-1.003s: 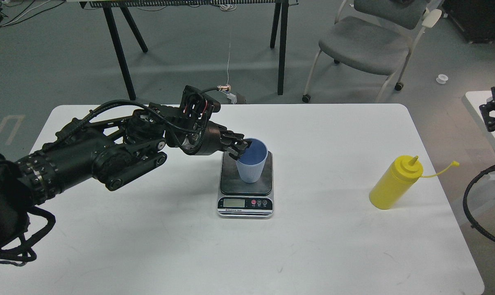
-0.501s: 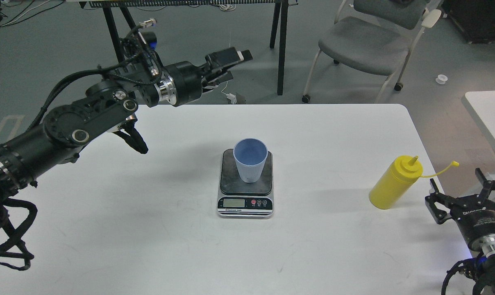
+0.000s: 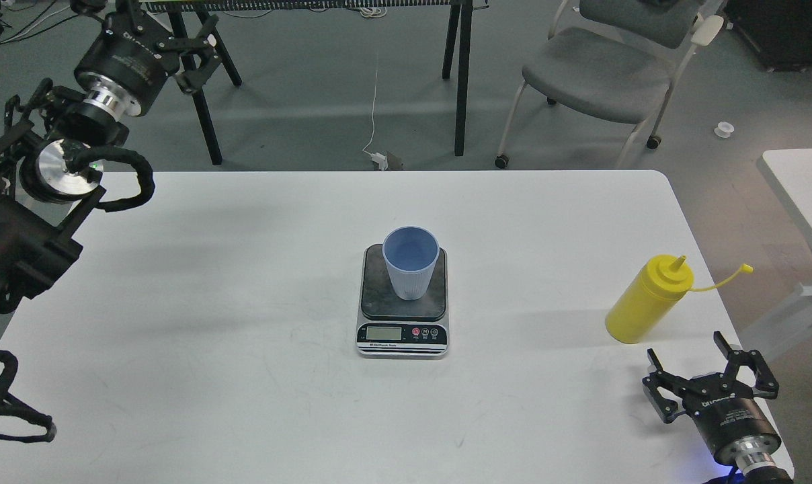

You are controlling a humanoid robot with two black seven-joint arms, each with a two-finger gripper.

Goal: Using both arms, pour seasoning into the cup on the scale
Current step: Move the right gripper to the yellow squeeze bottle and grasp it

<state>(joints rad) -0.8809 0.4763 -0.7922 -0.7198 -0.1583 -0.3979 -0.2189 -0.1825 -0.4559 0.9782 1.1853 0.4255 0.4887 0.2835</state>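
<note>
The light-blue ribbed cup (image 3: 411,263) stands upright on the dark plate of the scale (image 3: 402,332), mid-table. The yellow squeeze bottle of seasoning (image 3: 648,300) stands upright near the table's right edge, its cap hanging off to the right on its tether. My right gripper (image 3: 688,356) is open and empty just below the bottle, fingers pointing up toward it, not touching. My left gripper (image 3: 171,20) is open and empty, raised far off at the top left, beyond the table's back edge.
The white table (image 3: 245,349) carries only the scale, cup and bottle. A grey chair (image 3: 601,67) and black table legs (image 3: 461,81) stand behind it. A second white table (image 3: 806,188) is at the right.
My left gripper let go of the cup's rim and swung up and back to the top left. My right gripper came in at the lower right, toward the bottle.
</note>
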